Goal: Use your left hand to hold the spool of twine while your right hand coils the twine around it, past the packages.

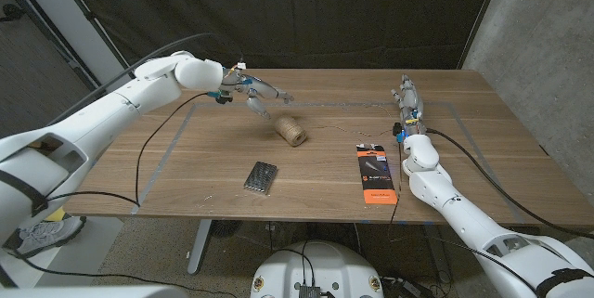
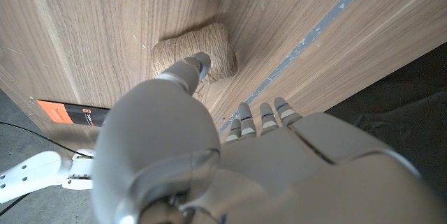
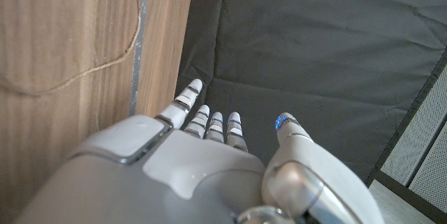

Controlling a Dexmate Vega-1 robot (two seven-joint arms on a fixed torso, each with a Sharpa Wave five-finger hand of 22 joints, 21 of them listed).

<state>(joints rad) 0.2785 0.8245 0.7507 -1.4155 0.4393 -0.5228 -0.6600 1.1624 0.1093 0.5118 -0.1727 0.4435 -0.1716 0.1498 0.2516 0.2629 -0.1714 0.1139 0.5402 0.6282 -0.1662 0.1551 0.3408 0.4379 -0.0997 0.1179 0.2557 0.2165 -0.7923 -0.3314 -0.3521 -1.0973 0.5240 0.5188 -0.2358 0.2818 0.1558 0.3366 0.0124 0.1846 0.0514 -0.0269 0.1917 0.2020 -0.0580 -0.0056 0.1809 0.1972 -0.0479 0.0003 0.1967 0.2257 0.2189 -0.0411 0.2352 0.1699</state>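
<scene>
Head view: the left hand [image 1: 252, 91] hangs above the wooden table [image 1: 186, 163] with its fingers spread and nothing in them. The spool of twine [image 1: 290, 130] lies on its side just beyond those fingertips, toward the table's middle, apart from the hand. A loose strand of twine [image 1: 345, 131] runs from the spool across the wood toward the right hand [image 1: 408, 103], which stands near the table's far side, fingers extended and empty. Left of the right hand's wrist and nearer the robot lies an orange-and-black package [image 1: 376, 174]; a small silvery packet [image 1: 262, 176] lies nearer the robot than the left hand.

In the left wrist view the thumb [image 2: 187, 72] overlaps the spool [image 2: 202, 46], though whether it touches is hard to tell. The right wrist view shows the strand [image 3: 77, 74] curving over the wood beside the straight fingers [image 3: 209, 123].
</scene>
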